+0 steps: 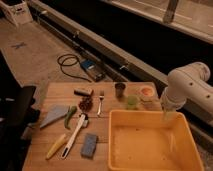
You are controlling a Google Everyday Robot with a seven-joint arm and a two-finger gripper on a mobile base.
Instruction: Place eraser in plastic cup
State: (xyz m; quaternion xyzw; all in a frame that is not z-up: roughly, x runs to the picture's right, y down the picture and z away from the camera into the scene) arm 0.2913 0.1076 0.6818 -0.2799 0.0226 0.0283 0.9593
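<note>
Dark eraser (83,92), ungrasped, sits by the far edge of the desk (59,93), apart from the plastic cup (132,101); my gripper (168,116) hangs at the right edge, its grip I cannot tell.

Table (40,144) with eraser (83,92), tub (145,114); claw (169,118) above

White arm (189,82) — fat rounded joints, small dark dots on the shell, pale pincer (168,116) at the yellow bin (145,113) rim

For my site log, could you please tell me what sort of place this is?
Probably a robot test bay: bare concrete floor, loose cable, wooden table of assorted items. The pincer hangs over the yellow tub's far rim.
</note>
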